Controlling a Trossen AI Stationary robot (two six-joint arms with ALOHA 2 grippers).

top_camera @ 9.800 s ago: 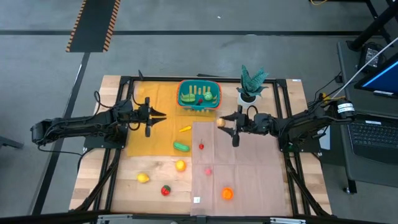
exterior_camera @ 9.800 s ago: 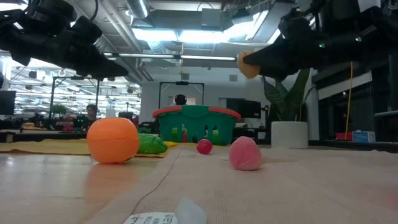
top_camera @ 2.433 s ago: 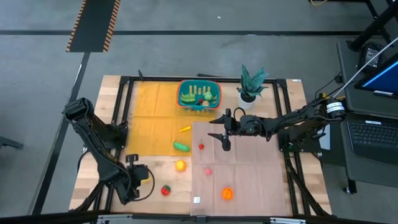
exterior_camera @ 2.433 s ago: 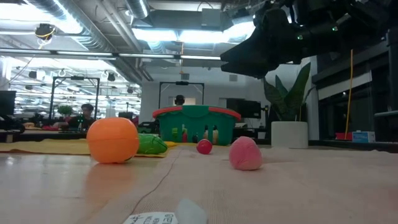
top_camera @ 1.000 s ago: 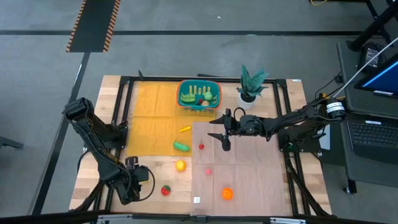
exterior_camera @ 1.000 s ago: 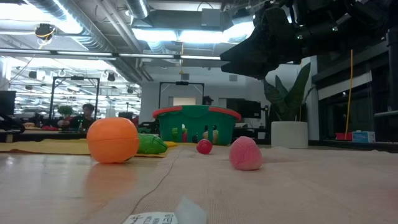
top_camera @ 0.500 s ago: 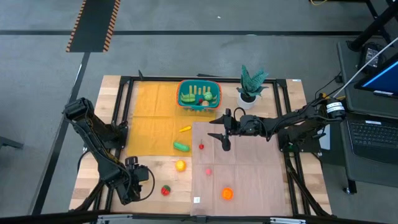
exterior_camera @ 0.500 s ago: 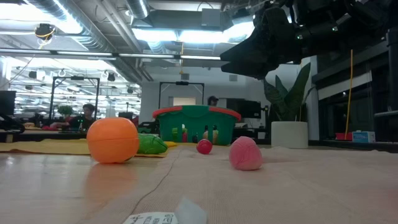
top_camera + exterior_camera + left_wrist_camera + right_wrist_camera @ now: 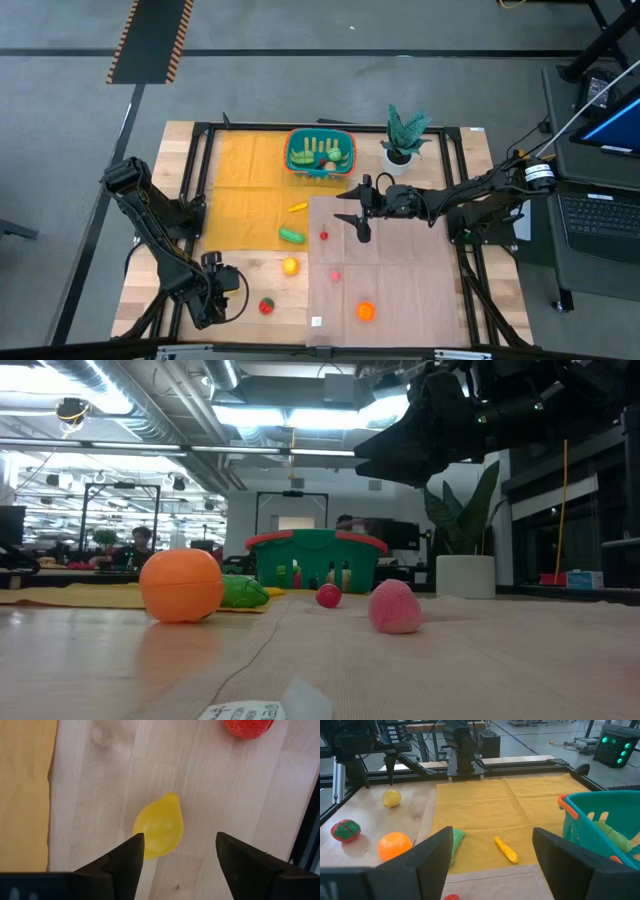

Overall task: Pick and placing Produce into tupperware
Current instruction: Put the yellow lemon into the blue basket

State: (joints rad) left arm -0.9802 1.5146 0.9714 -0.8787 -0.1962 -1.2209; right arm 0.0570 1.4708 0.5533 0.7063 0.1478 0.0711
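Spanning the workspace, the table (image 9: pixel 250 300) carries a basket (image 9: pixel 320 152) already holding several pieces; judged roughly half filled. Left gripper (image 9: pixel 175 851), jaws open and empty, hangs directly above the lemon (image 9: pixel 158 828), which lies between its fingertips' line of approach, untouched. Right gripper (image 9: pixel 358 216), open and empty, waits just in front of the basket. Still loose beyond the grippers: orange (image 9: pixel 365 311), tomato (image 9: pixel 266 306), cucumber (image 9: pixel 291 236), carrot (image 9: pixel 297 208).

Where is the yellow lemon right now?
The yellow lemon lies on bare wood at the table's front-left, directly under the open left gripper, with the red tomato nearby.
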